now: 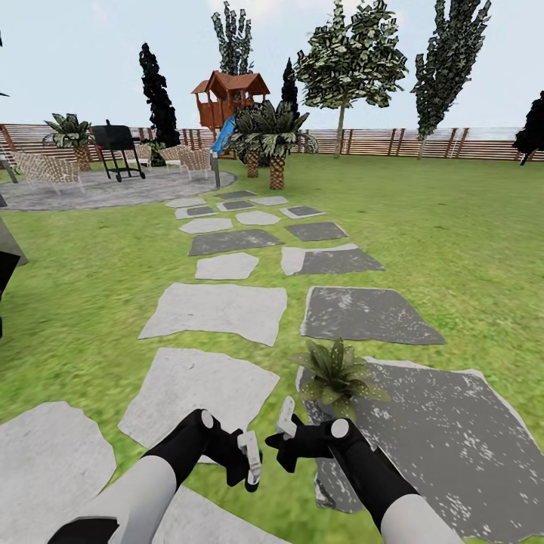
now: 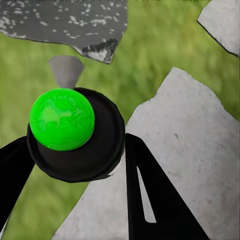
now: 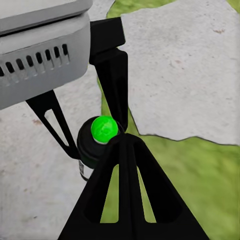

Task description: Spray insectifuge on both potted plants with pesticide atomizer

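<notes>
The pesticide atomizer (image 2: 75, 135) is a small dark bottle whose top here is bright green. My left gripper (image 1: 253, 461) is shut on it, its black fingers (image 2: 150, 190) on either side of the body. A small grey cone (image 2: 65, 70) shows just past the bottle. In the right wrist view the atomizer (image 3: 97, 142) sits between the left fingers, close to my right gripper (image 3: 122, 142), which is shut and holds nothing. One potted plant (image 1: 338, 375), a low green rosette, stands on a dark stepping stone just ahead of my right gripper (image 1: 287, 427).
Grey stepping stones (image 1: 219, 310) lead over the lawn to a round patio (image 1: 91, 193) with a grill (image 1: 117, 147) and chairs. Palms (image 1: 276, 143), a wooden playhouse (image 1: 227, 94) and a slatted fence (image 1: 423, 142) stand at the back. Open grass lies to the right.
</notes>
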Robot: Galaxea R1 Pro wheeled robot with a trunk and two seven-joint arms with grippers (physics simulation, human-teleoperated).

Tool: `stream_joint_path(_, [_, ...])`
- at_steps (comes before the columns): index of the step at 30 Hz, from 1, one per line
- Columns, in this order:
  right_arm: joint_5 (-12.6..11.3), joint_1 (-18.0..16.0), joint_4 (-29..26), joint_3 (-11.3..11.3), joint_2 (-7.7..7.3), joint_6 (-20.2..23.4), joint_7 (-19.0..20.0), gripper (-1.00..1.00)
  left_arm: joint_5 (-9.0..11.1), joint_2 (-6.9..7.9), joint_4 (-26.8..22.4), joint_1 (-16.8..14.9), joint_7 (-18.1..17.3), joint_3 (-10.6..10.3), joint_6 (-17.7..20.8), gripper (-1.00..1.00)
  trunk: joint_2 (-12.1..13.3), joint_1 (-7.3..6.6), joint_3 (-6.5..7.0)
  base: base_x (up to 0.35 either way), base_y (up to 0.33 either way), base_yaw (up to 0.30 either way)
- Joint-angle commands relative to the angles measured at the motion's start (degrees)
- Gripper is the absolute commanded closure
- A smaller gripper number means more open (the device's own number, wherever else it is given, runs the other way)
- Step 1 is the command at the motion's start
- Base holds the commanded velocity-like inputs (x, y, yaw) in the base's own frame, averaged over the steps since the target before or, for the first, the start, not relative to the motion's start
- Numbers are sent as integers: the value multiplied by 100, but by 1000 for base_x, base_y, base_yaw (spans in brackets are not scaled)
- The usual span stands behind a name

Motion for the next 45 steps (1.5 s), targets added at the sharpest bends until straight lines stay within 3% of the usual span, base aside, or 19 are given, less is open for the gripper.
stream_joint_path(1, [29, -2, -10, -4, 1, 19, 22, 100, -26, -5, -8, -2, -45, 32, 13, 100, -2, -1, -5, 0, 0, 0])
stream_joint_path(7, [26, -2, -10, -2, 0, 17, 25, 100, 222, -5, -108, -2, -190, 33, 7, 100, -2, -1, -5, 0, 0, 0])
stream_joint_path(39, [26, -2, 8, -12, -9, 11, 27, 100, 321, -58, -131, -46, -288, 24, 7, 100, -2, -1, -5, 0, 0, 0])
stream_joint_path(45, [26, -2, 8, -11, -9, 11, 26, 100, 285, 30, -111, -2, -287, 6, 0, 100, -2, -1, -5, 0, 0, 0])
